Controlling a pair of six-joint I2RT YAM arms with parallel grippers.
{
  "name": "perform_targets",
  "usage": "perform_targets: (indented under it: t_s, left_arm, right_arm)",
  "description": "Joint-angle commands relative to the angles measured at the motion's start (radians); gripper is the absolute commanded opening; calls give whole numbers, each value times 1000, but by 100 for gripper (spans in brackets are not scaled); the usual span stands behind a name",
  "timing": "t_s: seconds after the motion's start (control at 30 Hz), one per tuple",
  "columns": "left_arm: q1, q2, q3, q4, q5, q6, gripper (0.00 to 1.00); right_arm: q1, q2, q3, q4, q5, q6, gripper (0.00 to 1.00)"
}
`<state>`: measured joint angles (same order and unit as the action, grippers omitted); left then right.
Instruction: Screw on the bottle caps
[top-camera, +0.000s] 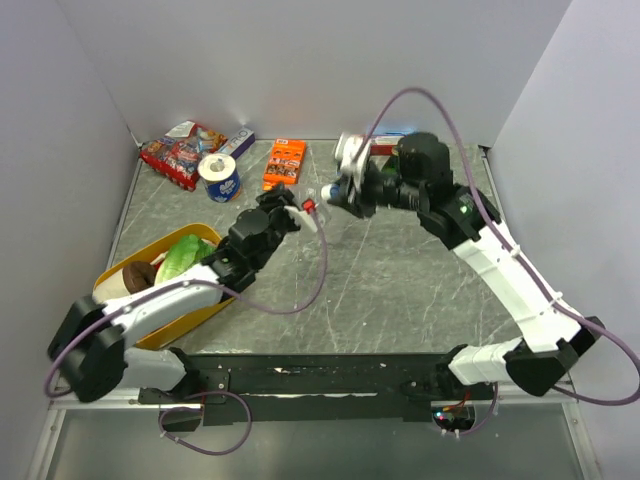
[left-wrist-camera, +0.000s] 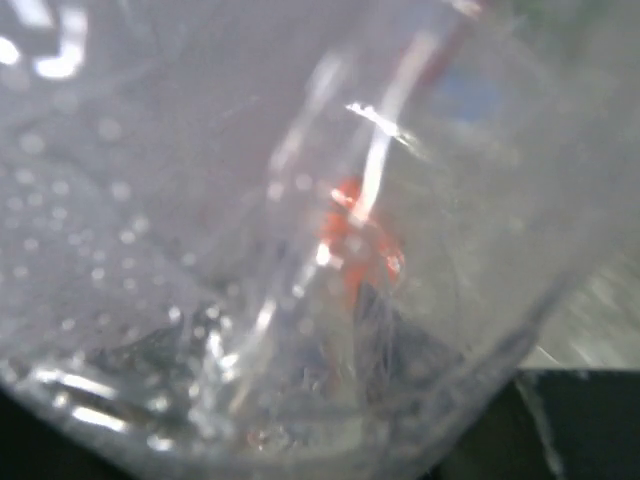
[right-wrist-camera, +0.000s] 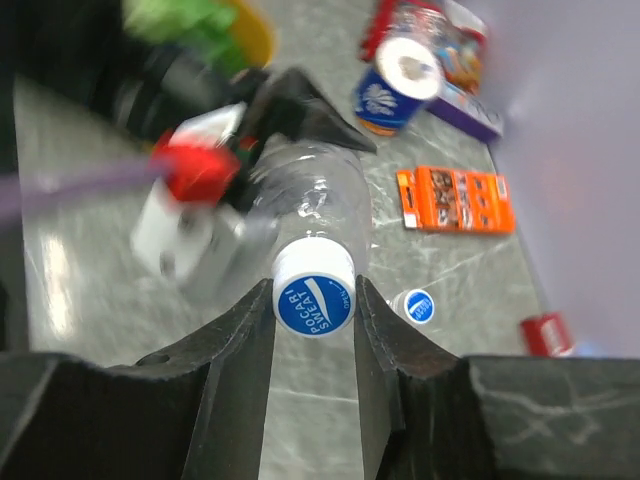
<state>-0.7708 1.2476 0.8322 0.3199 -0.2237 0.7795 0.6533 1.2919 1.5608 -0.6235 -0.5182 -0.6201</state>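
Now the blue cap (right-wrist-camera: 313, 303) sat on the clear bottle (right-wrist-camera: 320, 195), near the orange packet (right-wrist-camera: 455, 200). The left gripper (top-camera: 293, 205) clasped the bottle and the right gripper (right-wrist-camera: 313, 290) pinched the cap. Screwing on seemed the step in hand, and the next move called for a steady twist.

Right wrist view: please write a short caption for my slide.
Right tool grips the blue cap on the clear bottle held by the left tool.
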Motion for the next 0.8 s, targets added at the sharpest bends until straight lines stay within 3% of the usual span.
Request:
perform_targets:
  t_s: [0.0, 0.07, 0.3, 0.47, 0.57, 0.6, 0.67, 0.7, 0.77]
  left_arm:
    - [-73, 149, 19, 547, -351, 211, 1]
    - [-74, 183, 48, 584, -374, 228, 1]
    - [-93, 269, 137, 484, -407, 153, 1]
    - [-94, 277, 160, 322, -401, 44, 1]
    - [-76, 247, 136, 179, -369, -6, 1]
    - [-68, 218, 134, 115, -340, -52, 1]
    - [-33, 156, 131, -67, -215, -88, 1]
    - [-19, 135, 127, -118, -150, -120, 1]
    - [34, 92, 120, -285, 99, -105, 1]
  right_arm:
    - [20, 105, 125, 188, -16, 570, 0]
    - [19, 136, 197, 165, -20, 666, 0]
    - [-17, 248, 332, 137, 99, 894, 0]
    - [-20, 256, 374, 122, 122, 884, 0]
    - [-73, 230, 397, 122, 43, 856, 37]
    - [-93, 207, 404, 126, -36, 834, 54]
    - [-155, 181, 398, 163, -136, 789, 62]
    - [-171, 159, 394, 166, -258, 699, 64]
    - [-198, 136, 386, 104, -360, 534, 64]
